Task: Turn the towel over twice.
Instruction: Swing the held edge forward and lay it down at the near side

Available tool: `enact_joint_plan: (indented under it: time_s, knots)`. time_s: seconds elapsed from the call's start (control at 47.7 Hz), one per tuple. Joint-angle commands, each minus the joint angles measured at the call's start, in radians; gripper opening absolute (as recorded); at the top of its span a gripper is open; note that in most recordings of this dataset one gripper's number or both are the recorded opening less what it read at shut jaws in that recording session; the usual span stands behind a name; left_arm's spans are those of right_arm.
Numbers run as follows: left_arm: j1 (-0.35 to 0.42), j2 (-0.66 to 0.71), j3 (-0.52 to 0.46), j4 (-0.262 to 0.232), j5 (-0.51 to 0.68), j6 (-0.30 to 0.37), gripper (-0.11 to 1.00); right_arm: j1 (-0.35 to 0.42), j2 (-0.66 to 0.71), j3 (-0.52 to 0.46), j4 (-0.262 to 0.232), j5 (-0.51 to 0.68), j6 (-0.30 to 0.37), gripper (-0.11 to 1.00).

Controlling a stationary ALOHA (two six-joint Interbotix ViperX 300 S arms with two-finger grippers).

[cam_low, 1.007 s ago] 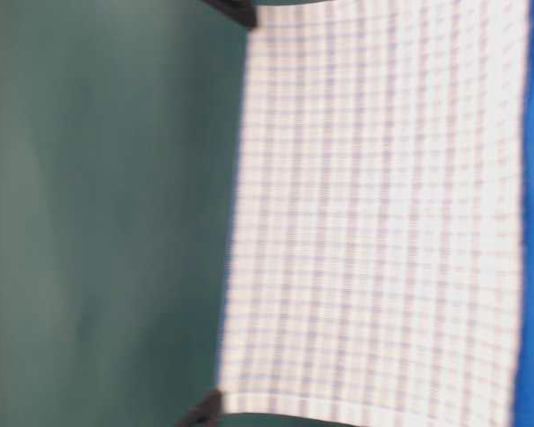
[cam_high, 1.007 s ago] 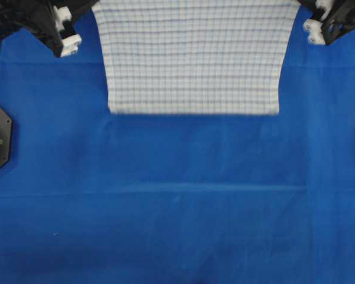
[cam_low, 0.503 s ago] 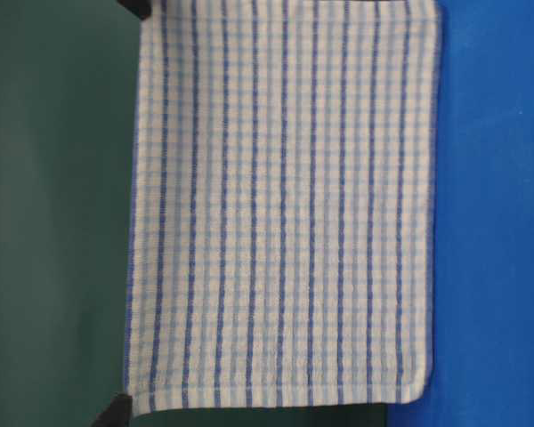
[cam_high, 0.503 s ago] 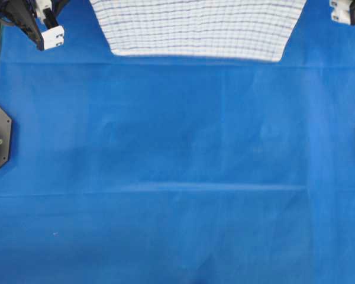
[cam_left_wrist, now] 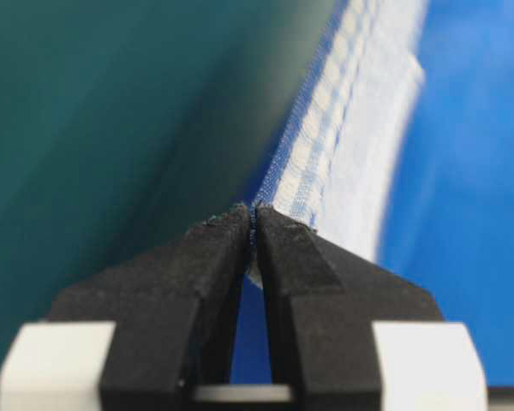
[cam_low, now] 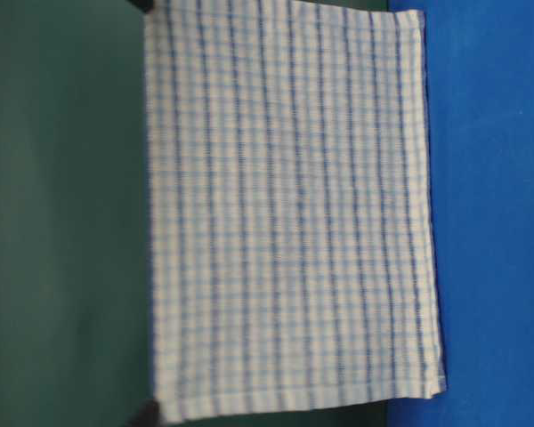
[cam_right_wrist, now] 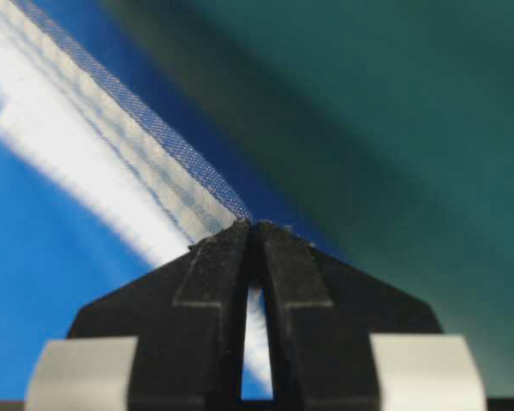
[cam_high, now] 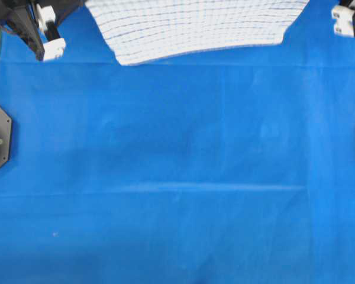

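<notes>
Left hand: its black fingers are pressed together on the corner hem of the rectangular white woven towel with dark and light blue stripes; the cloth edge runs away from the fingertips, taut and blurred.
Right hand: black fingers likewise clamped on another corner of the towel, with only a thin slit showing lower down between them; the hem streams off from the tips.
Left hand, seen from overhead: black arm parts with white pieces just beside the towel's left edge, over the far strip of the tabletop.
Right hand, seen from overhead: white pieces just past the towel's right edge.
Towel, place: lifted off the plain blue tabletop, hanging as a sheet between the two hands at the far side; in the table-level view its lower hem stands apart from the tabletop.
Towel, look: spread flat and nearly unwrinkled, with a grid of darker blue lines and fainter light blue ones on white.
Towel, lower edge: slanted in the overhead view, the left corner reaching nearer than the right.
</notes>
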Motion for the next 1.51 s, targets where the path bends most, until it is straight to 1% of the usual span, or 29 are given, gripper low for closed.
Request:
enact_joint_plan:
  time_s: [0.0,0.105,0.147,0.315,0.42,0.503,0.587,0.65,0.818,0.965,1.091,1.238,1.343,1.489]
  knots:
    - [-0.049,0.006,-0.014,-0.002,0.072,0.003,0.04,0.063,-0.014,0.018,0.011,0.02,0.034,0.05]
    - [-0.126,0.034,-0.003,-0.002,0.169,-0.009,0.04,0.147,-0.02,0.075,0.02,0.029,0.107,0.05]
    - [-0.153,0.048,0.005,-0.002,0.189,-0.026,0.04,0.19,-0.02,0.104,0.021,0.029,0.153,0.05]
    - [-0.252,0.123,0.049,-0.002,0.204,-0.163,0.04,0.311,-0.006,0.202,0.021,0.023,0.295,0.05]
    - [-0.313,0.178,0.089,-0.003,0.173,-0.178,0.04,0.387,0.034,0.262,0.021,-0.003,0.376,0.05]
    - [-0.37,0.229,0.12,-0.008,0.11,-0.212,0.04,0.442,0.072,0.299,0.021,-0.035,0.442,0.05]
    - [-0.426,0.281,0.144,-0.008,0.038,-0.265,0.04,0.499,0.114,0.33,0.021,-0.077,0.499,0.05]
    - [-0.472,0.321,0.16,-0.008,-0.005,-0.318,0.04,0.545,0.15,0.348,0.021,-0.117,0.538,0.05]
    - [-0.592,0.388,0.173,-0.008,-0.048,-0.434,0.04,0.658,0.244,0.357,0.021,-0.204,0.62,0.05]
    - [-0.696,0.436,0.169,-0.008,-0.069,-0.541,0.04,0.75,0.33,0.33,0.021,-0.238,0.664,0.05]
    - [-0.75,0.463,0.164,-0.008,-0.094,-0.598,0.04,0.805,0.396,0.295,0.021,-0.238,0.676,0.05]
    - [-0.796,0.489,0.158,-0.008,-0.114,-0.634,0.04,0.847,0.43,0.272,0.021,-0.239,0.678,0.05]
    - [-0.808,0.502,0.153,-0.008,-0.114,-0.641,0.04,0.867,0.439,0.262,0.021,-0.241,0.681,0.05]
    - [-0.81,0.505,0.153,-0.006,-0.114,-0.64,0.04,0.871,0.446,0.258,0.021,-0.242,0.681,0.05]
